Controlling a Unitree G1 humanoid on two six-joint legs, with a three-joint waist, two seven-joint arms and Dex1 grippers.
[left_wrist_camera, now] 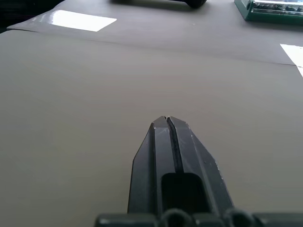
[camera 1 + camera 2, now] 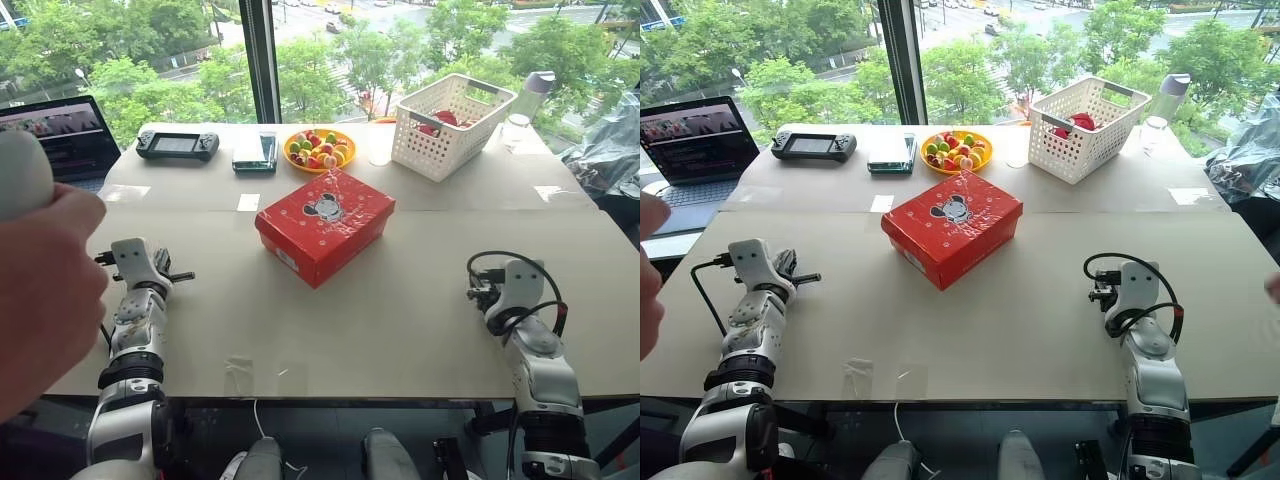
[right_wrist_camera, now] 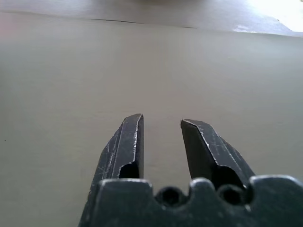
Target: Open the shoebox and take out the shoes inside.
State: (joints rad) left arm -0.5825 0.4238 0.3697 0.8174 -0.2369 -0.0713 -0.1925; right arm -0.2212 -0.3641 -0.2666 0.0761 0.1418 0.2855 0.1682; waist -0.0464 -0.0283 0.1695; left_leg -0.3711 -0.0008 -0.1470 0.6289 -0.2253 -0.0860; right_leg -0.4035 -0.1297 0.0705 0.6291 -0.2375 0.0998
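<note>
The red shoebox stands closed in the middle of the table, with a cartoon mouse on its lid and a white label on its near end. The shoes are hidden inside it. My left gripper hovers low over the table's left side, well to the left of the box, with its fingers pressed together and nothing between them. My right gripper is over the table's right side, well right of the box. A gap shows between its fingers, and they hold nothing.
A person's hand holding a white object reaches in at the left. Along the back stand a laptop, a game controller, a green box, a plate of fruit, a white lattice basket and a bottle.
</note>
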